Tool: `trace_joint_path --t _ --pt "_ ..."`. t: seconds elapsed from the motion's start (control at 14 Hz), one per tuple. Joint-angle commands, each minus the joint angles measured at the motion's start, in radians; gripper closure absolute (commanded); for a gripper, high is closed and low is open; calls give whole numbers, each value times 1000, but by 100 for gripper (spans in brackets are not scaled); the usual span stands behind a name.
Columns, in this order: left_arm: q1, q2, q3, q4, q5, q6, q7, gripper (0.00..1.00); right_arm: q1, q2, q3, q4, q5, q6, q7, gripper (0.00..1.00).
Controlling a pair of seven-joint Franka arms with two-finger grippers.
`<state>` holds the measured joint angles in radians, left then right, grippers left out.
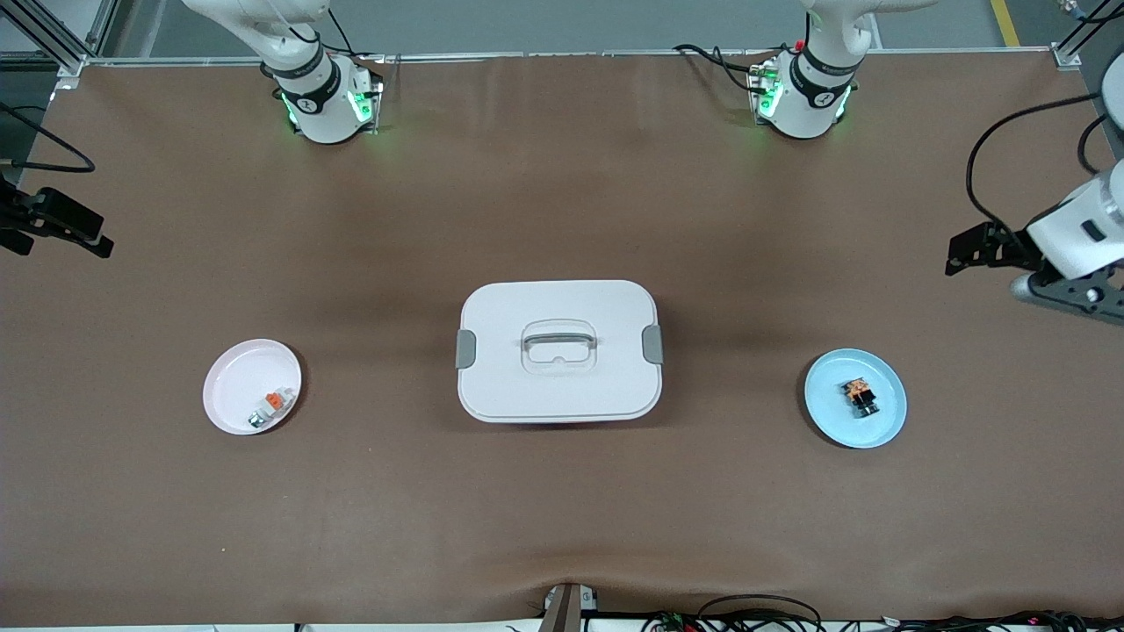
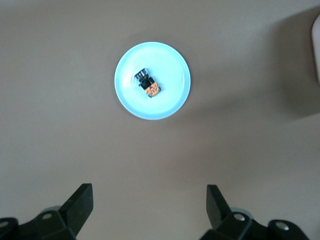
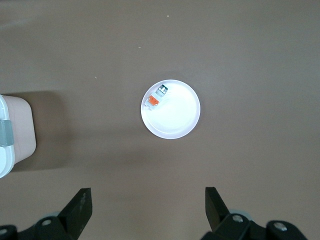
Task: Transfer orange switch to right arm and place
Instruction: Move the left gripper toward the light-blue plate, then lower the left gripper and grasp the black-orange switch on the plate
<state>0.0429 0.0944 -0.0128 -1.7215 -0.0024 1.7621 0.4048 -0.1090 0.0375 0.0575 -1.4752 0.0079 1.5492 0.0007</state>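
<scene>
The orange switch point(image 1: 859, 397) lies on its side on a light blue plate point(image 1: 830, 386) toward the left arm's end of the table. In the left wrist view the orange switch point(image 2: 148, 85) rests in the middle of the blue plate point(image 2: 170, 65). My left gripper point(image 1: 966, 250) hangs high over the table's end past that plate; it point(image 2: 150, 200) is open and holds nothing. My right gripper point(image 1: 97, 239) hangs over the other end of the table; it point(image 3: 148, 200) is also open and holds nothing. The left arm is moving and the right arm waits, apart from both plates.
A white lidded box point(image 1: 559, 351) with a handle and grey clips stands mid-table between the plates. A pale pink plate point(image 1: 237, 377) toward the right arm's end holds a whitish-grey part with an orange tab point(image 1: 272, 405). Cables run along the table's near edge.
</scene>
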Motion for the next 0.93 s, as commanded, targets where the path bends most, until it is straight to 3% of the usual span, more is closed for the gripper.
trace_joint_path --t 0.0,0.43,0.64,0.85 --pt "6 72 4 -23 -5 92 187 0 -1 -10 2 0 -17 -1 -10 0" --pt "23 192 1 -78 -4 240 559 0 -6 -10 2 0 -17 -3 -8 0" --pt "32 274 1 -96 -8 406 872 0 -6 -8 1 0 -17 -3 -8 0" --pt "32 315 -2 -141 -11 506 928 0 -8 -8 1 0 -17 -3 -8 0"
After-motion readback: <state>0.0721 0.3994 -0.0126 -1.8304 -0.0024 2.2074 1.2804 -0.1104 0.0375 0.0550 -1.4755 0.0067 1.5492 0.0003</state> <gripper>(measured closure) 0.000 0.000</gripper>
